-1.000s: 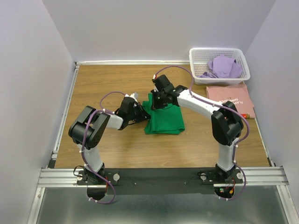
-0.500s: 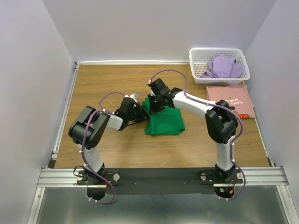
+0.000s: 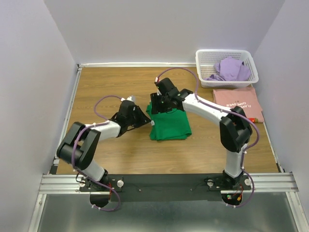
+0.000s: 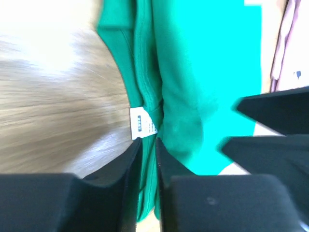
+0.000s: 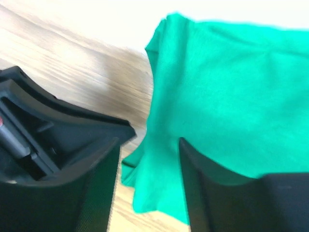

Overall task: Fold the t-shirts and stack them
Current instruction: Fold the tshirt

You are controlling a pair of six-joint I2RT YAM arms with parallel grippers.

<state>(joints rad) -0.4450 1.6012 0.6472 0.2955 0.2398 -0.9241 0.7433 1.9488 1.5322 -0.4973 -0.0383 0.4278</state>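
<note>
Well left of the basket (image 3: 224, 50) and nearer the arms lies the folded green t-shirt (image 3: 171, 125). The left gripper (image 4: 148, 141) is parted to a narrow slit at its collar edge. The right gripper (image 5: 148, 142), closer to the basket, gapes wider over the cloth. The cotton looks light and limp, so doubled edges or corners seem the best hold.

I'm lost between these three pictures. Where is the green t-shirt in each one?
Top external: the green t-shirt lies mid-table.
Left wrist: the green t-shirt fills the upper middle and right.
Right wrist: the green t-shirt fills the right side.
Shared landmark: the wooden table, showing left of the shirt everywhere.
</note>
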